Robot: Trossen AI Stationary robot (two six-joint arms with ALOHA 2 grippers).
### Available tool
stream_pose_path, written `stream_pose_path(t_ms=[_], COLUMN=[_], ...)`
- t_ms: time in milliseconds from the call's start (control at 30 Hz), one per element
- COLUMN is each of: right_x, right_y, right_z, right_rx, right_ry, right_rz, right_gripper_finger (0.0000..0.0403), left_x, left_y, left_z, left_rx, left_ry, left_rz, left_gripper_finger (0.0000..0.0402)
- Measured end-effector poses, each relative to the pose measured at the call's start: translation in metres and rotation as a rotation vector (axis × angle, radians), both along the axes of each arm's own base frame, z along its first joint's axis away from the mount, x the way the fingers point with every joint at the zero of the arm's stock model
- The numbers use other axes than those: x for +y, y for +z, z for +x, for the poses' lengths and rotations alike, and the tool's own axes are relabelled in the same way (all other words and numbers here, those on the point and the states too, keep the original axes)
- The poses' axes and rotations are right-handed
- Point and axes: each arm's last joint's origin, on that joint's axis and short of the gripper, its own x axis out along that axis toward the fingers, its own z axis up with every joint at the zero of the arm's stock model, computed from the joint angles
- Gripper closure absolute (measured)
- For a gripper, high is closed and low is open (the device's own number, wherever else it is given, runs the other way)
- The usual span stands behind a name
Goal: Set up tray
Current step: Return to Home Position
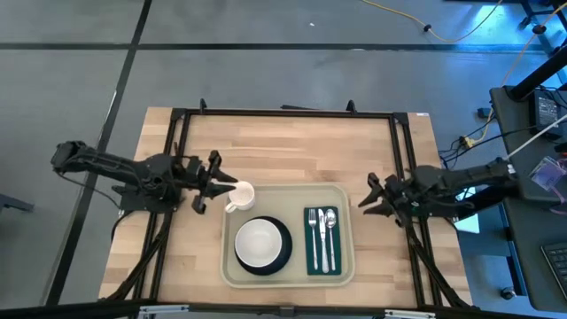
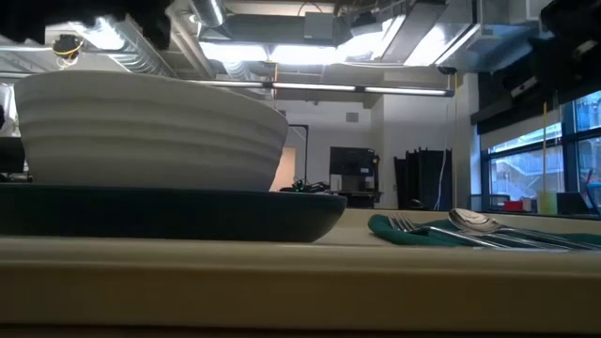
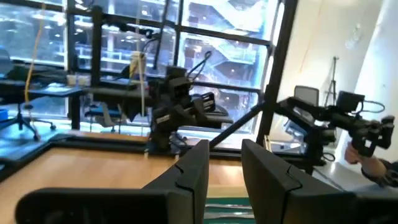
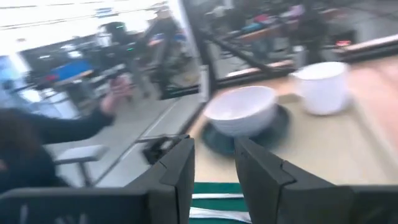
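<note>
The pale beige tray lies at the table's near middle. On it a white bowl sits on a dark plate. A green napkin carries a fork, a knife and a spoon. A white mug stands on the tray's far left corner. My left gripper is open, level, its tips just left of the mug. In its wrist view the napkin and cutlery show between the fingers. My right gripper is open, right of the tray. Its wrist view looks over the napkin at the bowl and the mug.
A black frame runs around the table's far and side edges. Bare wood lies beyond the tray toward the far edge. In the low view the bowl and the plate fill the left. A person stands beyond the table's near side.
</note>
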Motion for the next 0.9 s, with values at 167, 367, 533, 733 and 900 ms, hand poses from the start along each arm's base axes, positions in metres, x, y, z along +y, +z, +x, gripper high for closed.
stream_pose_path(t_ms=[167,367,533,733,900], right_x=[-0.008,-0.012,-0.017,-0.023,-0.026], right_y=[0.000,-0.001,-0.003,-0.008,-0.006], right_z=[-0.006,-0.008,-0.007,-0.013,-0.014], right_rx=[-0.035,-0.058,-0.042,0.003,-0.004], right_ry=[-0.115,-0.150,-0.236,-0.295,-0.329], right_rz=[-0.049,-0.126,-0.190,-0.187,-0.186], right_gripper_finger=[0.0287,0.0287,0.0287,0.0287,0.0287], left_x=[0.012,0.022,0.031,0.036,0.043], left_y=[-0.023,-0.050,-0.065,-0.064,-0.062], left_z=[-0.016,-0.028,-0.030,-0.035,-0.045], left_rx=[-0.007,-0.068,-0.013,-0.009,-0.027], left_ry=[-0.002,-0.062,0.027,-0.087,-0.016], left_rz=[-0.024,-0.040,-0.086,-0.087,-0.073], left_gripper_finger=[0.0313,0.0313,0.0313,0.0313,0.0313])
